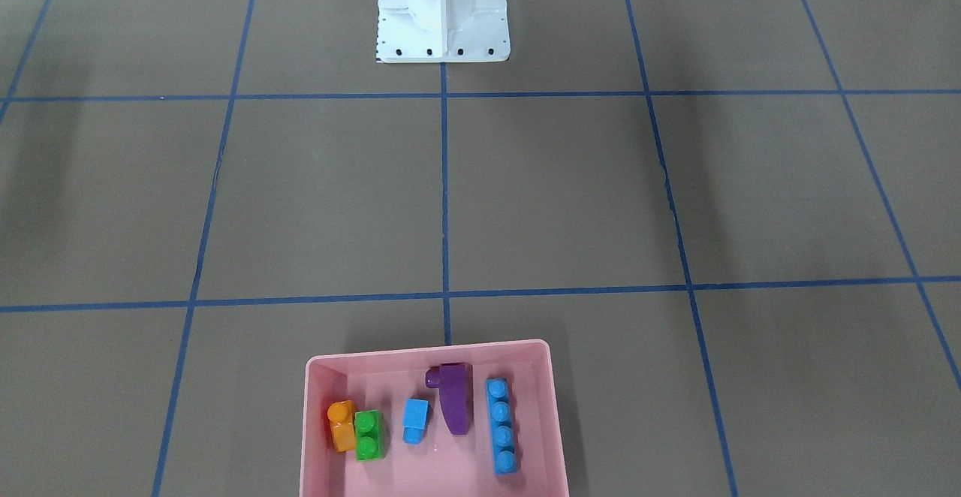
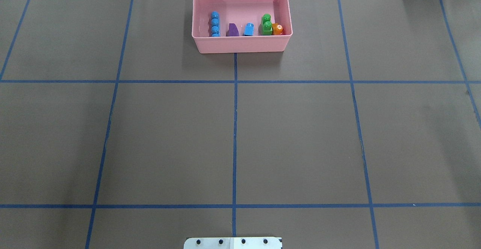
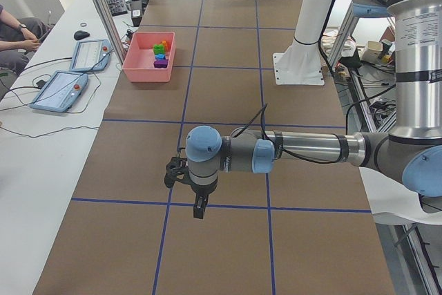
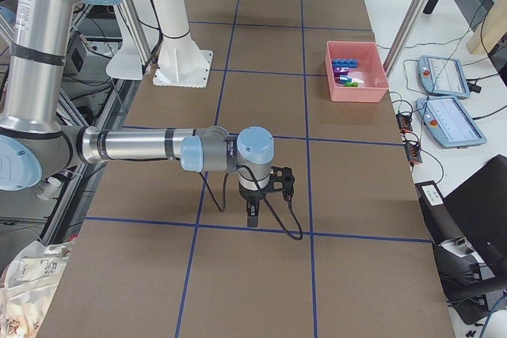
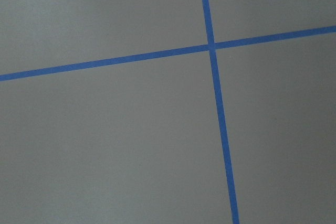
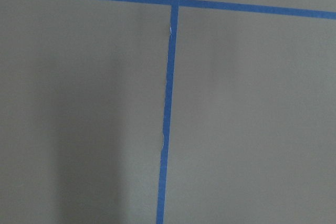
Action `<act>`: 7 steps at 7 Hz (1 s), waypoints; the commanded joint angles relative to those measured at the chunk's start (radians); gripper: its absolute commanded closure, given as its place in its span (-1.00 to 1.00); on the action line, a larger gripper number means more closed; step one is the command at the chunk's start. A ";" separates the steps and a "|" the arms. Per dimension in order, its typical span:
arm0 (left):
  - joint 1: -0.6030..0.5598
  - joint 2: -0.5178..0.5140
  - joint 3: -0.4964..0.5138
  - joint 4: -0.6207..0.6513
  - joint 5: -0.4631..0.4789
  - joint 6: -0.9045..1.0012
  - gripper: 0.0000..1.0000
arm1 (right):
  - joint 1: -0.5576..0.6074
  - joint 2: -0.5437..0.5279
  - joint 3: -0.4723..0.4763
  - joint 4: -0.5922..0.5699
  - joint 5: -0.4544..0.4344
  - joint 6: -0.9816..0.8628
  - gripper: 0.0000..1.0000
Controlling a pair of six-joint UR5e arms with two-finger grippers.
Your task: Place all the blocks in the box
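Pink box (image 1: 312, 437) cut off, five blocks (image 1: 501, 426) inside

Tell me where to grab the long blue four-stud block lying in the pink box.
Pinch the long blue block across its narrow width at mid-length, coming straight down. It lies flat, studs up, inside the box, whose walls block a sideways approach. Both long sides seem free, with gaps to the purple block and the wall.

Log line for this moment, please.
blocks: five glossy plastic studded bricks inside shallow pink plastic tray | left gripper: away from tray, state unclear | right gripper: same
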 commanded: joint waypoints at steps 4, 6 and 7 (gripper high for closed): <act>0.000 0.009 -0.019 0.000 0.000 0.000 -1.00 | 0.000 -0.003 -0.013 0.001 0.000 -0.002 -1.00; 0.000 0.009 -0.021 0.000 0.000 0.000 -1.00 | 0.000 -0.003 -0.011 0.002 0.000 -0.004 -1.00; 0.000 0.009 -0.026 0.000 0.000 0.000 -1.00 | 0.000 -0.003 -0.010 0.002 0.000 -0.002 -1.00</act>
